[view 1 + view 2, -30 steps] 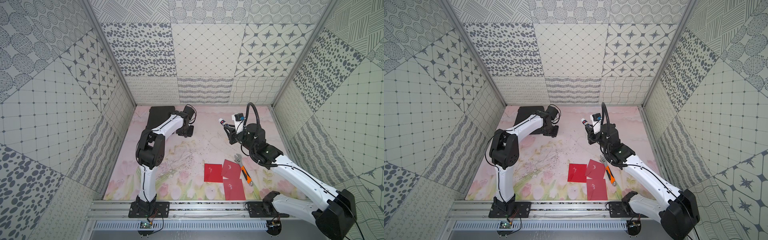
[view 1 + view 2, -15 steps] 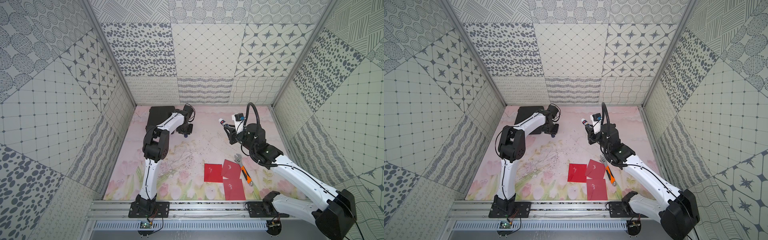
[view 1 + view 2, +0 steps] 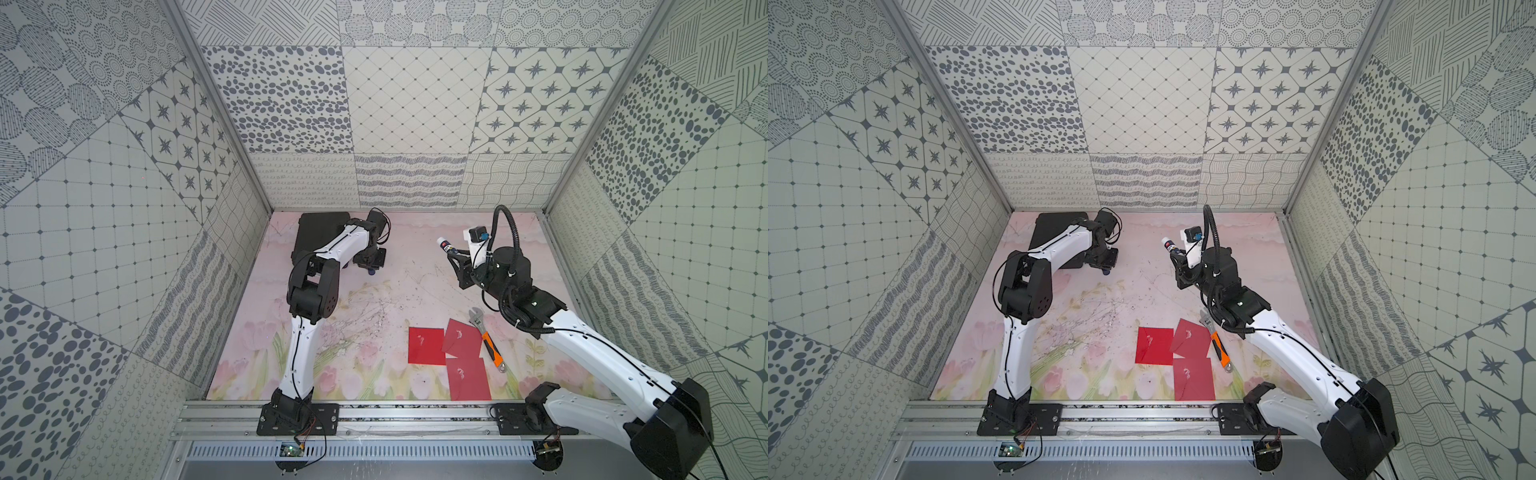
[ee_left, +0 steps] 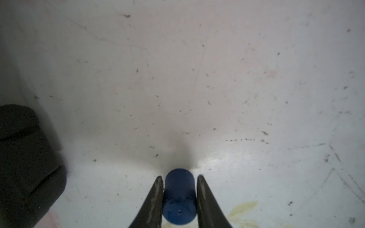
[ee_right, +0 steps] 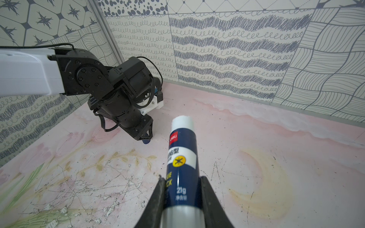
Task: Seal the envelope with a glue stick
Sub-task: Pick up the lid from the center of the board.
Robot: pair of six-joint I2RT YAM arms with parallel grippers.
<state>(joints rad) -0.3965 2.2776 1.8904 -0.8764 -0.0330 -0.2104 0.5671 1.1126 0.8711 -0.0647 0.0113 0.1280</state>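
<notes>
The right gripper [image 5: 181, 179] is clamped on the lower body of the white-and-dark-blue cylindrical glue stick [image 5: 182, 156], holding it tilted above the pink flowered tabletop [image 3: 353, 365] toward the rear, bare white end uppermost; the left gripper [image 4: 179, 177], low at the table, is narrowed on a small dark blue plastic cap [image 4: 179, 197], both fingers against its sides; near it lies a flat black case [image 3: 320, 232], its contents hidden; 3 red paper envelopes [image 3: 426, 345] lie near the front, an orange-handled adjustable wrench [image 3: 488, 345] just beside them.
</notes>
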